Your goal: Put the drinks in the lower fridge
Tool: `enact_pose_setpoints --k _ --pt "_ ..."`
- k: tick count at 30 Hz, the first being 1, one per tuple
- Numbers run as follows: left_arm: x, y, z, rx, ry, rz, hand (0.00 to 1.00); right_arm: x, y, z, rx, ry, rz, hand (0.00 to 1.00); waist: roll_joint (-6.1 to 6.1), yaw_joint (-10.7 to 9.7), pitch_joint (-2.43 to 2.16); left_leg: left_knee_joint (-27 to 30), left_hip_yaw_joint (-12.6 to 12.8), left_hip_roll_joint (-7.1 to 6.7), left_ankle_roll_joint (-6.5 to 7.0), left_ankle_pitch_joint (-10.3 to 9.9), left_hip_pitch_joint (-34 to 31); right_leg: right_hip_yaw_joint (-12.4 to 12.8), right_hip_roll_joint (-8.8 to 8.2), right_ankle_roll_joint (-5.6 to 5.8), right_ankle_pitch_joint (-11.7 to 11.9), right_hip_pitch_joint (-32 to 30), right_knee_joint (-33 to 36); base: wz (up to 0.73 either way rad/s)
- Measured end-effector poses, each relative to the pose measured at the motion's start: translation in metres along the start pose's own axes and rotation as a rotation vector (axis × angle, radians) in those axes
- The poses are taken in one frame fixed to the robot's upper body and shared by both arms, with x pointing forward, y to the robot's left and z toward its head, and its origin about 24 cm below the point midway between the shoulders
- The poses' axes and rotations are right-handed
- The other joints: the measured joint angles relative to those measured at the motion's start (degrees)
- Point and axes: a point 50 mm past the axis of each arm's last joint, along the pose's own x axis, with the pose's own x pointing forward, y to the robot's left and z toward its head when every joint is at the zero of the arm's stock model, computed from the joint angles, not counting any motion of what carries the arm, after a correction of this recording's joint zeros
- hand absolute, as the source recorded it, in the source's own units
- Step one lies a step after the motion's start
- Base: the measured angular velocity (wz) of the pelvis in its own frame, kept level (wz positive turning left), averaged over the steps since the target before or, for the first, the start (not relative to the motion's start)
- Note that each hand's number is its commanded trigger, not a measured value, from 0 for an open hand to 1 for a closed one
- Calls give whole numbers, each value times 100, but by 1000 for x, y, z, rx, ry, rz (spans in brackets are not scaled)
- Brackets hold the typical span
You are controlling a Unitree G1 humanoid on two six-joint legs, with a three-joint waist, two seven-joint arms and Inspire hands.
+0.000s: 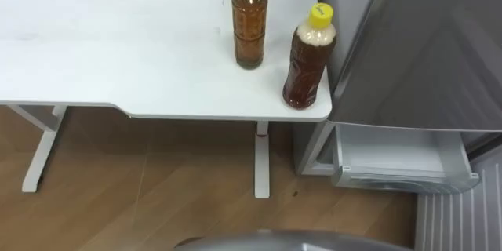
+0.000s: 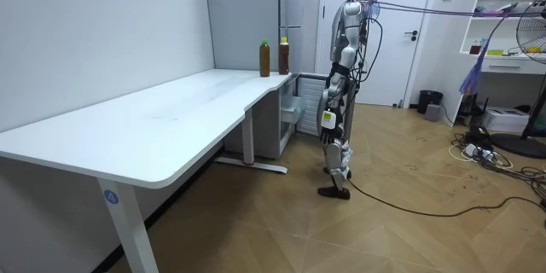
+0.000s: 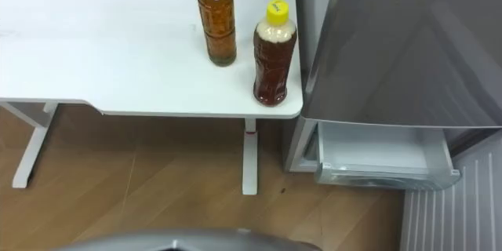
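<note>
Standing upright near the rounded corner of the smooth white table [image 1: 118, 63] are two clear plastic bottles of brown drink. The green-capped bottle [image 1: 249, 23] is further back, and the yellow-capped bottle [image 1: 308, 59] is just beside the grey fridge [image 1: 423, 55]. Both are well apart from the robot's left hand [image 2: 327, 116], which hangs by its thigh; I cannot tell how its fingers are set. Below, the fridge's white lower drawer [image 1: 400, 165] juts out over the wood floor [image 1: 157, 196].

Stands upright on both legs, centre-right of room view, torso turned twd frame's left edge. Holds both arms down alongside body, neither raised fwd. Lets left hand [image 2: 328, 113] hang low by thigh, approx mid-frame, near side.
</note>
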Motion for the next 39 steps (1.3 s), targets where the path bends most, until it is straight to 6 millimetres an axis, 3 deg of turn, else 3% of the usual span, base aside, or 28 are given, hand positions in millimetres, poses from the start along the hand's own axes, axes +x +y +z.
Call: enact_pose_setpoints --k 4,13,22,26,31,39 --pt "0 0 -1 0 3 3 0 0 0 0 -1 2 -7 0 -45 -3 7 1 -10 1 0 0 -8 -11 1 0 0 0 -5 0" --pt "0 2 0 -23 -4 18 0 0 -5 0 -1 3 -36 0 -26 -6 7 -6 0 2 1 -1 -32 -3 6 0 0 -6 -15 0" --pt "-1 12 1 -112 -23 104 0 -1 -7 1 -6 -12 -45 0 90 1 4 -6 4 -1 2 -2 -100 -56 8 0 0 -21 -21 4" --pt "-1 15 0 -246 -28 145 0 -2 -11 3 -3 -14 -56 0 126 -6 4 3 -8 -6 2 -1 -91 -48 5 0 0 -4 -27 0" --pt "-1 11 -15 -467 6 175 0 -1 -12 -2 29 -2 -75 0 122 16 8 1 -7 -9 2 -1 -91 -69 -1 -1 0 0 -30 0" --pt "-4 25 -38 -1212 60 302 0 -2 -18 -6 123 -3 -90 0 144 113 19 -5 6 -10 3 -1 -95 -111 -5 -1 0 -2 -94 3"
